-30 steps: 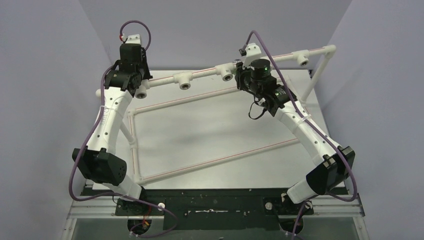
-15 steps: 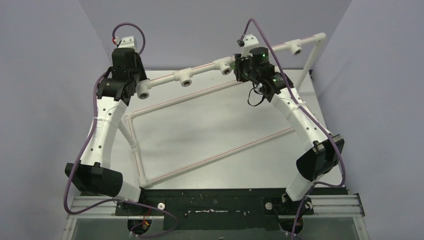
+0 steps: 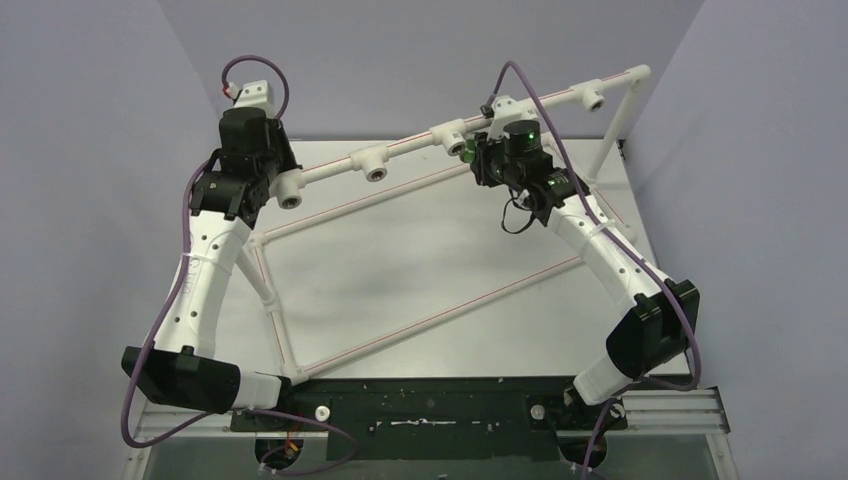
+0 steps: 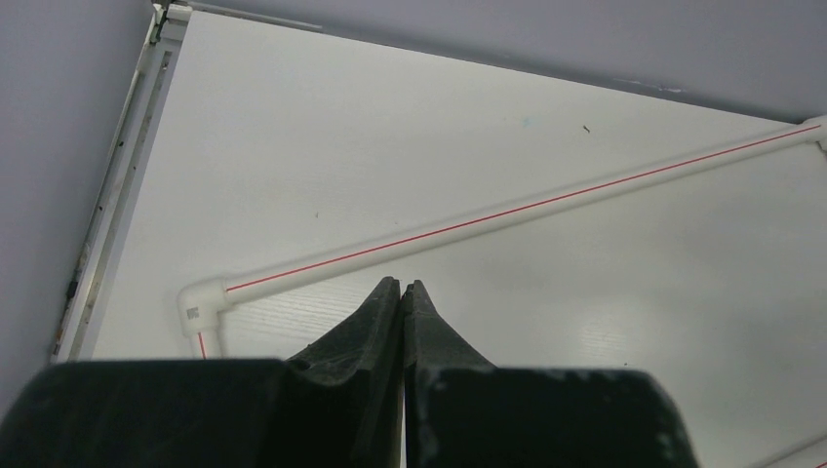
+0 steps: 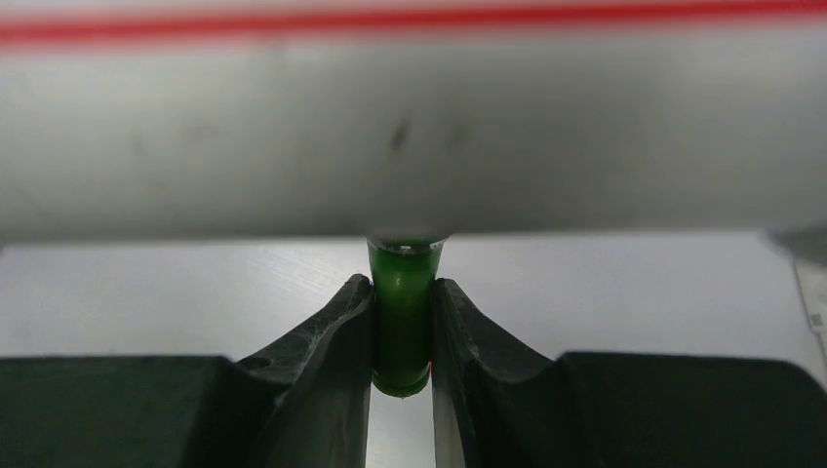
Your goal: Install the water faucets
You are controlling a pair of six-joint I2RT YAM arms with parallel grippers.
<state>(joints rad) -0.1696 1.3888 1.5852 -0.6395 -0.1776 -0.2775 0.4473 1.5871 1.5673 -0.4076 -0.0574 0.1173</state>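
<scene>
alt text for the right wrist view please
The right pincer is shut on a green faucet piece that reaches up to a thick white pipe with a red stripe, blurred, spanning the top of the frame. Pale table surface shows behind.

We are looking at a robotics lab test cell rather than any lived-in room. Plain grey-lilac walls (image 3: 90, 120) close in a white table (image 3: 420, 250) on three sides, bare of any furnishing. At the near edge, two white and black robot arms, the left arm (image 3: 205, 270) and the right arm (image 3: 600, 250), are bolted to a black base plate (image 3: 430, 405) set on aluminium rails (image 3: 190, 420). Purple cables (image 3: 256, 58) loop openly along them. On the table stands a mock-up frame of white pipes (image 3: 440, 316) marked with red lines, a practice rig and not real plumbing.
</scene>
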